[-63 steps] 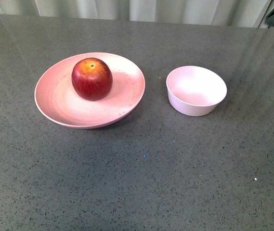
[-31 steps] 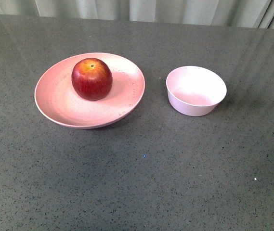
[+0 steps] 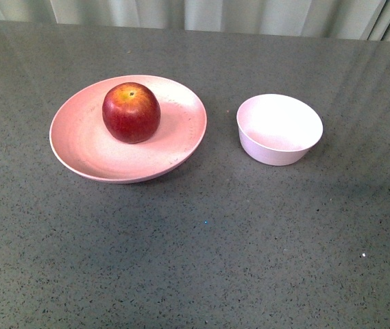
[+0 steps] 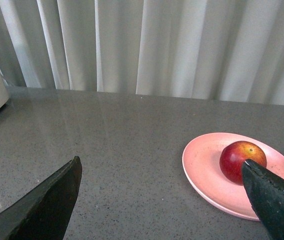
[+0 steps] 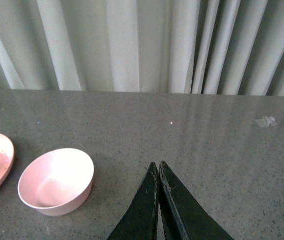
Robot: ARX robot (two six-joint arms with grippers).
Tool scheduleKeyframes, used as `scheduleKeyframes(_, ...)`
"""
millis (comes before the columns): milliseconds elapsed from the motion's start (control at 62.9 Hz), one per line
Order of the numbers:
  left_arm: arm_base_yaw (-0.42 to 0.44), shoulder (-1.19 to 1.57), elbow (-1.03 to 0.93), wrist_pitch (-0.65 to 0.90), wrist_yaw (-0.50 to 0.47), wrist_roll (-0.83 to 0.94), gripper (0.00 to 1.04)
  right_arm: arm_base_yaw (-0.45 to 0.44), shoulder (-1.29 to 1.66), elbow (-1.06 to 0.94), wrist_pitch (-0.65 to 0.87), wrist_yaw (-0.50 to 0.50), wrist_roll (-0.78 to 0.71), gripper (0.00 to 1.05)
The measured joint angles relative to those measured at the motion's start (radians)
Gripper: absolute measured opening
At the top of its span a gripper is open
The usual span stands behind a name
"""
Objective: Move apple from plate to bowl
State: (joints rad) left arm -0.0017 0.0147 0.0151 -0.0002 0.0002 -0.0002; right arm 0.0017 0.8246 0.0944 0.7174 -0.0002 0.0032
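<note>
The left claw (image 4: 160, 161) hangs spread wide above the grey table (image 3: 201, 240), gripping nothing. Ahead of it, and apart from it, the apple (image 3: 131, 112) sits on the pink plate (image 3: 78, 147), stem dimple up, a little off the plate's middle. The right claw (image 5: 157, 167) is pinched closed, its two tips touching with nothing between them. The bowl (image 3: 279, 147) stands ahead of that claw and off to one side, empty, just beside the plate without touching it. A pale curtain (image 5: 132, 45) hangs beyond both claws.

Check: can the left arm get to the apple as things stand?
Probably yes. The left pincer is open, the apple sits uncovered on the plate, and nothing stands between them.
</note>
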Motion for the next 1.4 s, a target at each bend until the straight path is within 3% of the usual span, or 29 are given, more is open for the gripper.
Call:
scheduleKeyframes(318,0.000,0.000,0.000,0.000,0.000,0.000,0.96,0.000,-0.142,-0.071,-0.057,0.001,0.000,0.02)
scheduleKeyframes(636,0.000,0.000,0.000,0.000,0.000,0.000,0.96,0.000,-0.395,-0.071,-0.290,0.000,0.000,0.02)
scheduleKeyframes(1336,0.000,0.000,0.000,0.000,0.000,0.000,0.96,0.000,-0.649,-0.071,-0.542,0.000,0.000,0.02)
scheduleKeyframes(1399,0.000,0.000,0.000,0.000,0.000,0.000,0.96,0.000,-0.726,-0.071,-0.647,-0.003,-0.001,0.02)
